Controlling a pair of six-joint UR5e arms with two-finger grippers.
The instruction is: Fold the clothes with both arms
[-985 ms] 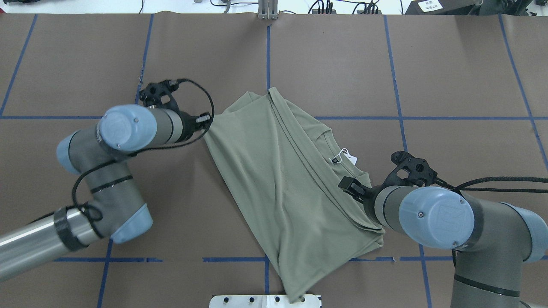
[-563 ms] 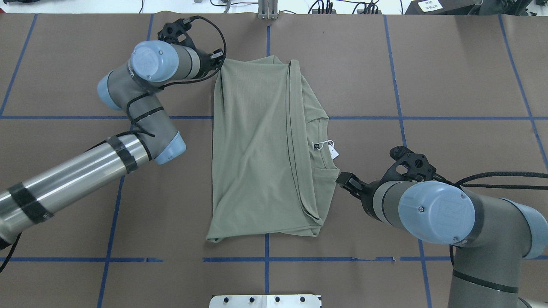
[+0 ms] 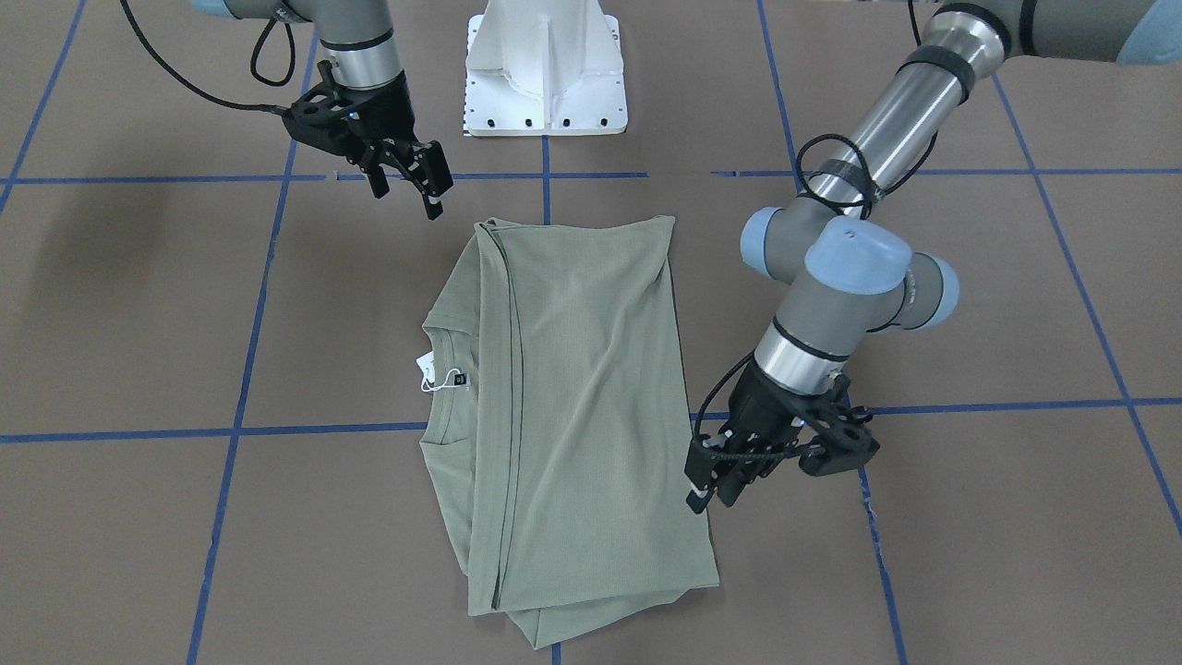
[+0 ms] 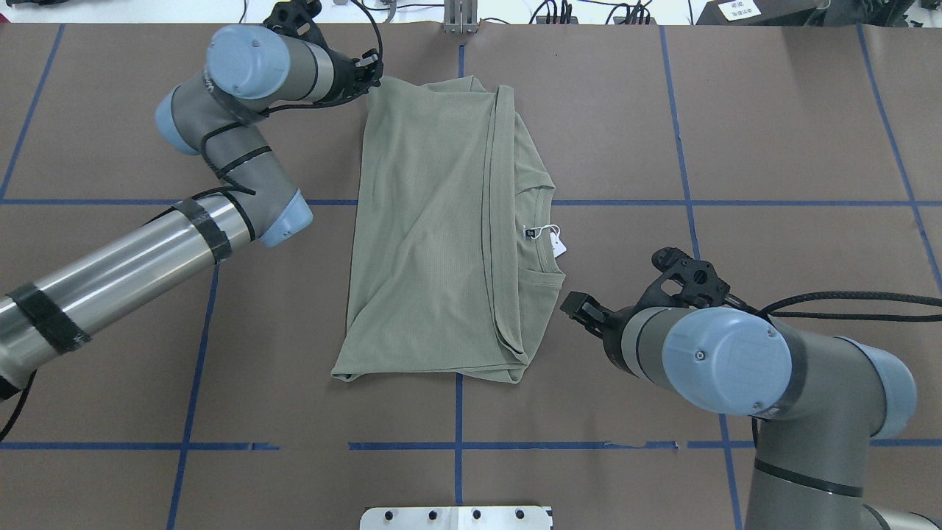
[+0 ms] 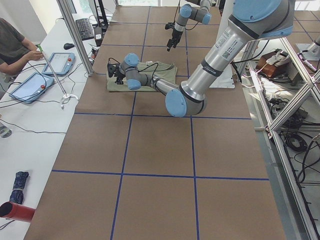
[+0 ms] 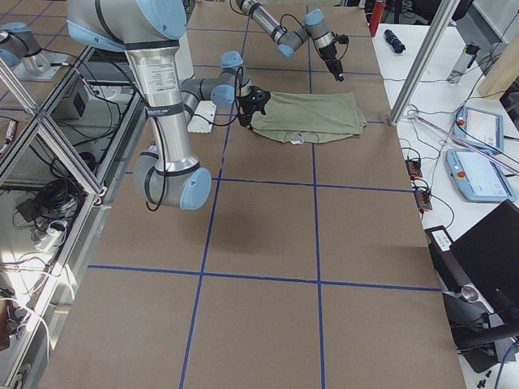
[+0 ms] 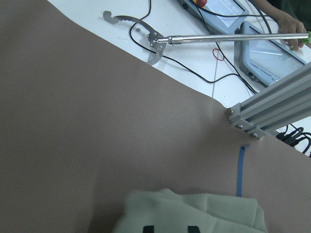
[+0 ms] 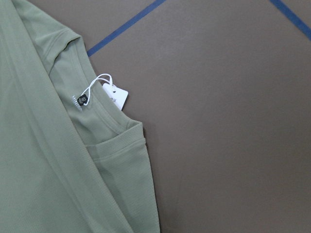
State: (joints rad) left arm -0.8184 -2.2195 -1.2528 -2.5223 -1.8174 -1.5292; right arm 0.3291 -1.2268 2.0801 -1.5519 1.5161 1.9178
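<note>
The clothes are one sage-green shirt, folded lengthwise and lying flat along the table's middle. Its collar and white hang tag face the robot's right. My left gripper is at the shirt's far left corner and is opening. In the left wrist view two dark fingertips sit close together above the cloth. My right gripper hangs open, just clear of the shirt's edge. The right wrist view shows collar and tag but no fingers.
The white pedestal base stands at the table's near edge. Blue tape lines cross the brown surface. A metal frame post and cables line the far edge. A person sits at tablets beyond it.
The left gripper has pulled its corner toward the far edge, swinging the shirt from a diagonal to straight. The right gripper has stayed open and now stands off the shirt.
</note>
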